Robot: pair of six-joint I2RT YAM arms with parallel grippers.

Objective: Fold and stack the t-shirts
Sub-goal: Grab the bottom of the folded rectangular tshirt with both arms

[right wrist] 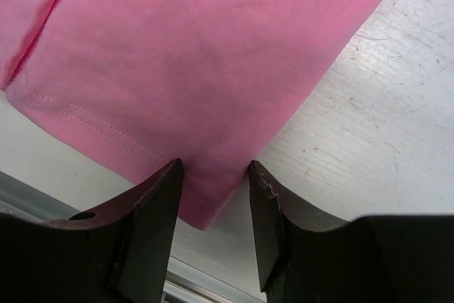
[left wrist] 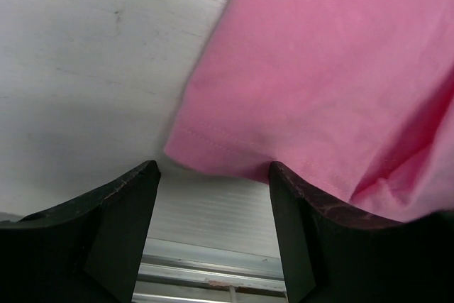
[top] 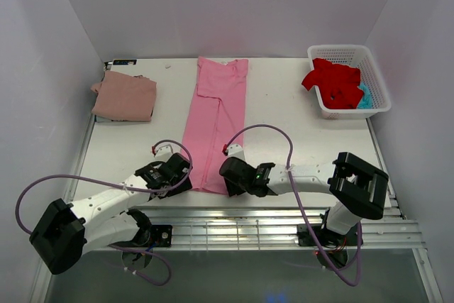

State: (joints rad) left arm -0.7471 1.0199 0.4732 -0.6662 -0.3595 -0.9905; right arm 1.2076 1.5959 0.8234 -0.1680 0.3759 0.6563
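**Pink t-shirt [top: 216, 122] lay in a long strip, an open gripper at each lower corner**

In the top view the bright pink t-shirt lay in the middle of the white table [top: 284, 111]. It was folded lengthwise into a narrow band that ran from the upper centre of the frame down to the lower centre. The lower end was a little wider, and a lengthwise fold line ran down the band. The cloth was plain, smooth and almost free of creases, with a double row of stitching along the bottom hem.

The left gripper [left wrist: 213, 172] sat at the strip's lower left corner. Its dark fingers [left wrist: 120, 211] stood wide apart, with the hem edge lying just at their tips and nothing pinched between them. On the right of that wrist view the cloth rose in a soft fold.

The right gripper [right wrist: 215, 168] sat at the lower right corner. Its fingers [right wrist: 152, 204] were also apart, and the hem corner lay flat on the table in the gap between them, not clamped.

A dusty rose t-shirt [top: 124, 96] rested as a folded rectangle in the upper left of the top view, well apart from the pink one. In the upper right, a white latticed basket [top: 376, 76] held a crumpled red t-shirt [top: 333, 81]. A bit of teal t-shirt [top: 364, 97] showed beside the red one.
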